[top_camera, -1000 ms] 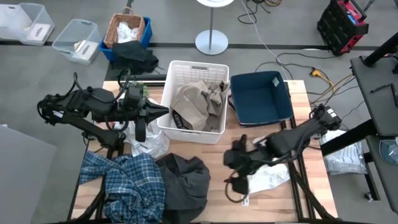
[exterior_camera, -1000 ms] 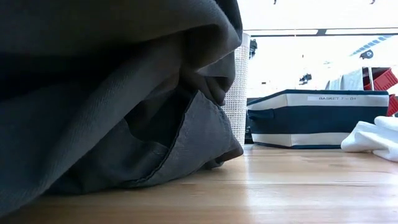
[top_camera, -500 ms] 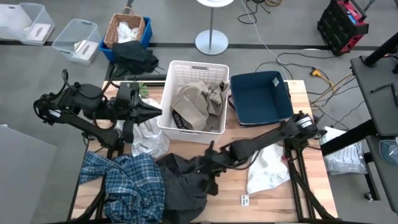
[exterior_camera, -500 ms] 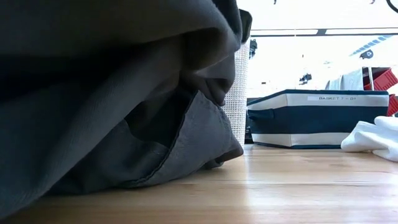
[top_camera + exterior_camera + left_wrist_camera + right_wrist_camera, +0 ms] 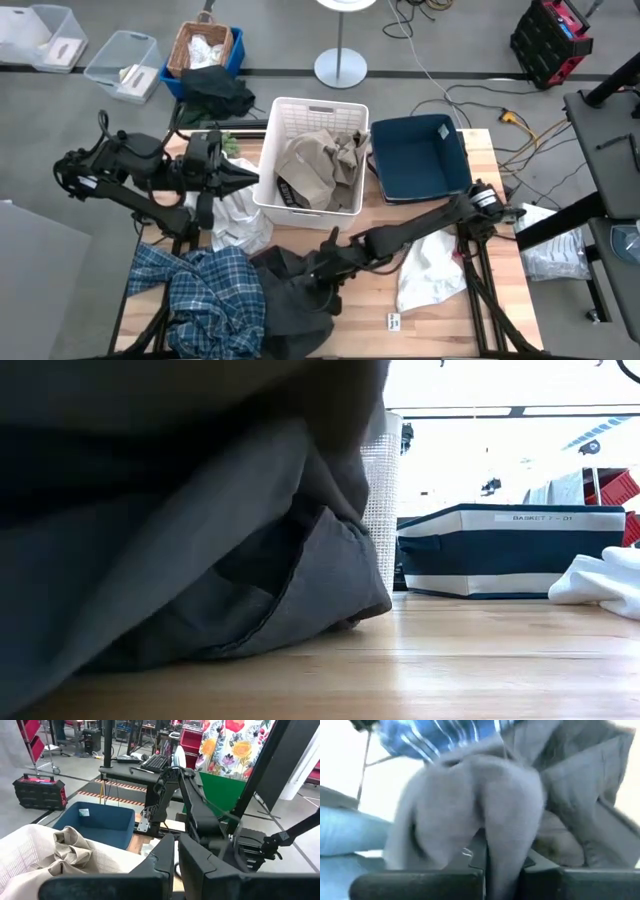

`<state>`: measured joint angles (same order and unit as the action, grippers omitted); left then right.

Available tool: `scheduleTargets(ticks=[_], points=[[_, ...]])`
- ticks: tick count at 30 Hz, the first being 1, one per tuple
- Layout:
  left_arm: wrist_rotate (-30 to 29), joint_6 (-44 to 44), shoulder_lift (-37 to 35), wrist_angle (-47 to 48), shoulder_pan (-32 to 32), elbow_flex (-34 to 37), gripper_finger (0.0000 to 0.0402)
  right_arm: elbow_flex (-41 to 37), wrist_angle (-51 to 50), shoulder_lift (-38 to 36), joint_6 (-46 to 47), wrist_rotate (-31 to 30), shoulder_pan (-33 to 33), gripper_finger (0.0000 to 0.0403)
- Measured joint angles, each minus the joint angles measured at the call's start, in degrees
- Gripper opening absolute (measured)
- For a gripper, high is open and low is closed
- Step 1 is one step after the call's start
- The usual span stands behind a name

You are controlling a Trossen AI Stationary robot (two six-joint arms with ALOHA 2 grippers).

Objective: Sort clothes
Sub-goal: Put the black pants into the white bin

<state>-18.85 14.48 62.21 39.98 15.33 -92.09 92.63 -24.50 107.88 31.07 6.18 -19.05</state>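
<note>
at table front, right end effector (image 5: pixel 318 272) gripping grey garment (image 5: pixel 290 300)

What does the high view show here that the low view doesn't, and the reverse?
Only the high view shows the plaid shirt, the tan garment in the white basket, the left gripper beside that basket, and the right gripper down on the dark grey garment. Only the low view shows the label on the blue bin, reading BASKET. Both share the grey garment, the white basket, the blue bin and the white garment.
</note>
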Motion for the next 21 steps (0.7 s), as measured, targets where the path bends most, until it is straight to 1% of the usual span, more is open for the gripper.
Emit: scheduleTargets(ticks=[2, 3, 6, 8, 10, 15, 18, 21], points=[[0.0, -0.03, -0.37, -0.16, 0.0, 0.0, 0.0006, -0.01, 2.68, -3.44, -0.36, -0.93, 0.08, 0.0017], [0.0, -0.04, -0.47, -0.4, 0.0, 0.0, 0.0006, 0.13, 3.92, -5.03, -0.92, -2.32, 0.21, 0.0017], [0.0, -0.31, -0.88, -1.54, 0.0, -0.02, 0.0006, 4.06, 5.03, -9.32, -6.4, -8.82, 1.03, 0.0016], [-0.03, -0.88, -1.09, -3.66, 0.0, -0.02, 0.0006, 9.2, 5.51, -10.46, -12.74, -13.75, 1.96, 0.0016], [-0.03, -1.76, -1.2, -6.03, 0.0, -0.03, 0.0006, 15.55, 6.87, -10.58, -21.05, -18.26, 2.81, 0.0015], [-0.02, -2.17, -2.24, -15.03, 0.0, -0.17, 0.0006, 31.69, 10.61, -8.16, -42.53, -26.57, 5.02, 0.0015], [0.57, -2.05, -3.09, -18.77, 0.0, -1.1, 0.0006, 38.12, 14.88, -5.84, -53.24, -29.48, 7.22, 0.0015], [1.44, -1.46, -3.4, -19.72, 0.0, -3.27, 0.0006, 42.39, 17.92, -3.16, -61.64, -36.3, 11.12, 0.0015]])
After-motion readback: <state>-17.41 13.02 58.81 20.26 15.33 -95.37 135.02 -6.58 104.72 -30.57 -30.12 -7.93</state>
